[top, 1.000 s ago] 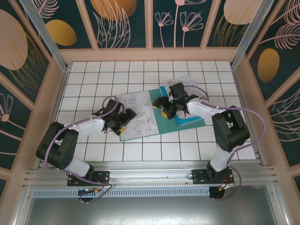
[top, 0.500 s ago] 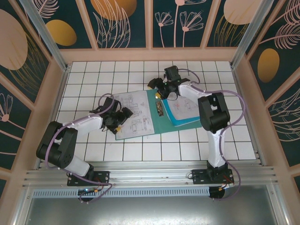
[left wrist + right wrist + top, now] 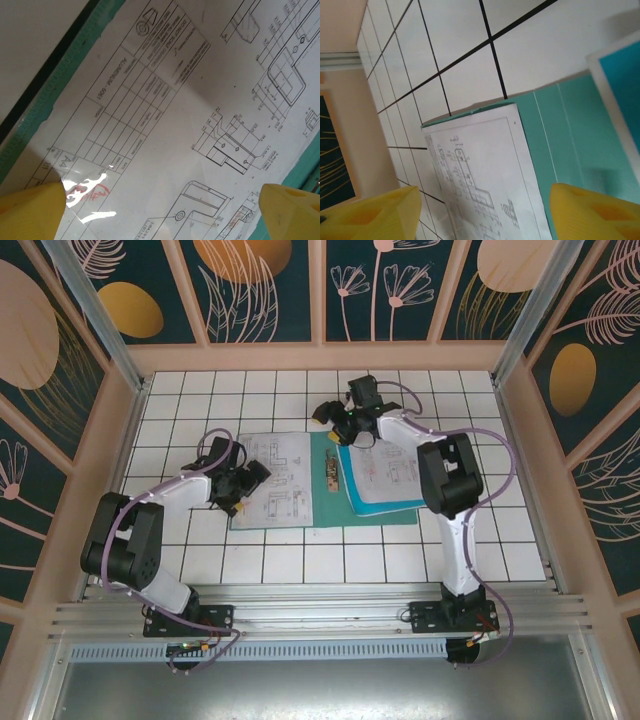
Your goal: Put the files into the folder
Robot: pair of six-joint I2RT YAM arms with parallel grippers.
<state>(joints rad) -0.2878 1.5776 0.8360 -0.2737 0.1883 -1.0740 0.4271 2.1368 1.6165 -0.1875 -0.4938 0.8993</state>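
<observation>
The dark teal-green folder (image 3: 328, 445) lies open and flat on the tiled table. A white printed file (image 3: 285, 480) covers its left half, and another white file (image 3: 385, 468) lies on its right half over a bright cyan sheet (image 3: 390, 506). My left gripper (image 3: 243, 483) is open, low over the left file's left edge; its yellow fingertips (image 3: 30, 210) straddle the drawing (image 3: 200, 125), with the folder edge (image 3: 75, 55) beyond. My right gripper (image 3: 342, 420) is open at the folder's far edge, looking down at the folder (image 3: 555, 135) and the file (image 3: 485, 185).
A small metal clip (image 3: 328, 472) sits on the folder's spine. White tiles (image 3: 460, 55) surround the folder. Wooden walls with patterned panels (image 3: 320, 350) close in the table on three sides. The cyan sheet (image 3: 625, 85) shows at the right of the right wrist view.
The right gripper has moved from the folder's middle to its far edge. The folder has turned and now lies flat and square. The left gripper shifted up and left with it.
</observation>
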